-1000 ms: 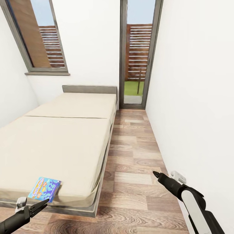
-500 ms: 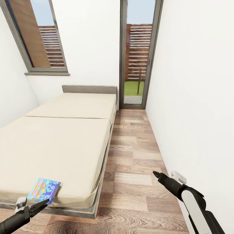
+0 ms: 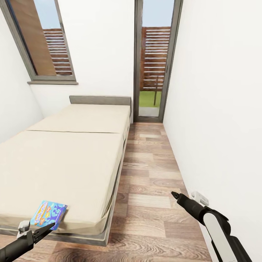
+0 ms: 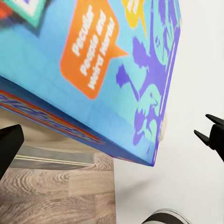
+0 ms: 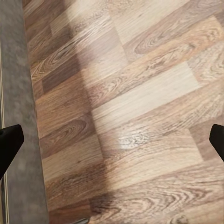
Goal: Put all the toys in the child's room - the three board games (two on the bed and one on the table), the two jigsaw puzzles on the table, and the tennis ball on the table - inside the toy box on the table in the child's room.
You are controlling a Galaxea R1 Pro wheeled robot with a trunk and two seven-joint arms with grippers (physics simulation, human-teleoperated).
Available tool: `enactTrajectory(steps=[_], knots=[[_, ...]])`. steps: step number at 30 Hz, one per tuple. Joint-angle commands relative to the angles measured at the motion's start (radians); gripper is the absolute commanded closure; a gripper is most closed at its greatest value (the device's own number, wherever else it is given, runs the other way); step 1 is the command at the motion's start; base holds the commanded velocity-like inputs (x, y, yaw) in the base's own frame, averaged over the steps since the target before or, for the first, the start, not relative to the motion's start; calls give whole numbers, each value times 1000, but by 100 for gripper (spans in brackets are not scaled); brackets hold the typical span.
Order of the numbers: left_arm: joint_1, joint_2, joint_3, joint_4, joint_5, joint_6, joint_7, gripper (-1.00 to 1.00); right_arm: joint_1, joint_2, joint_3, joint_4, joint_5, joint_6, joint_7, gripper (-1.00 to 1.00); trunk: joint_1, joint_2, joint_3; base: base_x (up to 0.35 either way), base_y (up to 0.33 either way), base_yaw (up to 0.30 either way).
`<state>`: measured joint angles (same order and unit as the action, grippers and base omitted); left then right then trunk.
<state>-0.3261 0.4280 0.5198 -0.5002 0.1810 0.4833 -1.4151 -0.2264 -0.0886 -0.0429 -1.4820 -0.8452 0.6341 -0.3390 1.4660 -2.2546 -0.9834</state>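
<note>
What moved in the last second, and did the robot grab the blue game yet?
The left gripper stayed almost still in the head view, just below the blue board game. It has not grabbed it; the fingers are open. The game and bed shifted slightly lower in that view; the right gripper stayed put.

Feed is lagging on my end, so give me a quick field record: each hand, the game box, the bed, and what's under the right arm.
left hand: open, at the bed's near corner, fingers either side of the box corner, not closed on it
right hand: open, empty, above the floor
board game: blue box, lying flat on the mattress at its near edge
bed: cream mattress, grey frame
floor: wood planks
toy box: not seen here
</note>
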Motion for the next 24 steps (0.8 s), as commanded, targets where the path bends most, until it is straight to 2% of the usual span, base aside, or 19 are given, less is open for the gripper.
enactTrajectory(steps=[1,11,24], knots=[[-1,0,1,0,0,11,-4,-100,-1,0,0,-1,-11,3,-9,-100,0,0,-1,0,0,0],[0,0,1,0,0,11,-4,-100,-1,0,0,-1,-11,3,-9,-100,0,0,-1,3,0,0],[0,0,1,0,0,10,-4,-100,-1,0,0,-1,-11,3,-9,-100,0,0,-1,64,29,0]])
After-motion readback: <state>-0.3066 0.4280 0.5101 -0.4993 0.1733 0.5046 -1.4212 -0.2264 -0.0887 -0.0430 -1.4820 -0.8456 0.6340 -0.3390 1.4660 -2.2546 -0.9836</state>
